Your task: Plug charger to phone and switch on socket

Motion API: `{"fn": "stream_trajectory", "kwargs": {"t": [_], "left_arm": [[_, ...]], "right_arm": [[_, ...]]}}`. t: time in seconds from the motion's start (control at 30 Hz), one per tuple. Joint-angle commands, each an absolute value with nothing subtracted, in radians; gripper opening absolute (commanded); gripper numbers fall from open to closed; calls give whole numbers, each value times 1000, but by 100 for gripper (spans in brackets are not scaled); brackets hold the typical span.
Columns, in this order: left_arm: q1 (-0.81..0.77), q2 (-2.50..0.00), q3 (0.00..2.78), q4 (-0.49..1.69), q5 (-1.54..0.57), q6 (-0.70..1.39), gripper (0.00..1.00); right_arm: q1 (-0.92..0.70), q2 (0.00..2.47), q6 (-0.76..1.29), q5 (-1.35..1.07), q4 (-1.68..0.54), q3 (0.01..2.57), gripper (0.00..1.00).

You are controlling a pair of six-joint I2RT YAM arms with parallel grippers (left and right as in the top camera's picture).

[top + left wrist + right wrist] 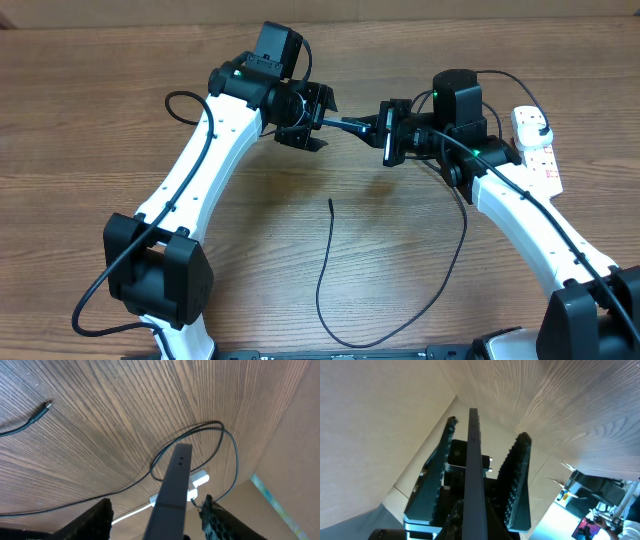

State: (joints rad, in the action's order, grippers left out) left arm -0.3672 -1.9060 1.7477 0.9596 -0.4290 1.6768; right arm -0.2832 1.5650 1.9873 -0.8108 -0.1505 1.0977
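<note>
The right hand [383, 128] is clamped on a slim, dark-edged phone [352, 125], which it holds edge-on. Seen from overhead, the phone's long axis runs left to right across the upper middle of the frame, straight along the line between the two hands. The screen is not visible in any view.

The phone's free end reaches into the left hand [318, 122]. This hand is partly spread, with one finger [97, 520] on each side of the thin edge [172, 485] and a clear gap on both sides, so it is gripping nothing. The right wrist view shows the same thing from the other end: the dark edge [474, 475] runs up the centre, and the left hand's serrated fingers [517, 480] stand off it to either side.

The coming move depends on that alignment. The phone already lies between the left fingers, so squeezing them together should be enough to take or steady it.

The thin black charger cable [322, 270] lies loose on the brown wood-grain worktop [100, 100]. Its small connector tip [331, 202] is below the gap between the hands, a little nearer the left one, and points up the frame. The same tip [47, 405] appears at the upper left of the left wrist view.

The white power strip [538, 150] sits at the right edge of the overhead frame, beside the right arm. I cannot tell which end of the phone has the port.
</note>
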Motion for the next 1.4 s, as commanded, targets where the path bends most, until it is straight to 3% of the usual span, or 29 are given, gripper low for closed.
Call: {"fn": "stream_trajectory", "kwargs": {"t": [0.0,0.03,0.2,1.13,1.37], "left_arm": [[-380,-1884,1772,960,-415,1684,54],[-380,-1884,1772,960,-416,1684,48],[-380,-1884,1772,955,-416,1684,38],[-381,-1884,1772,957,-419,1679,4],[-381,-1884,1772,957,-419,1672,4]], "right_arm": [[-292,1564,1993,-839,-134,1119,4],[-292,1564,1993,-839,-134,1119,4],[-292,1564,1993,-839,-134,1119,4],[-292,1564,1993,-839,-134,1119,4],[-292,1564,1993,-839,-134,1119,5]]}}
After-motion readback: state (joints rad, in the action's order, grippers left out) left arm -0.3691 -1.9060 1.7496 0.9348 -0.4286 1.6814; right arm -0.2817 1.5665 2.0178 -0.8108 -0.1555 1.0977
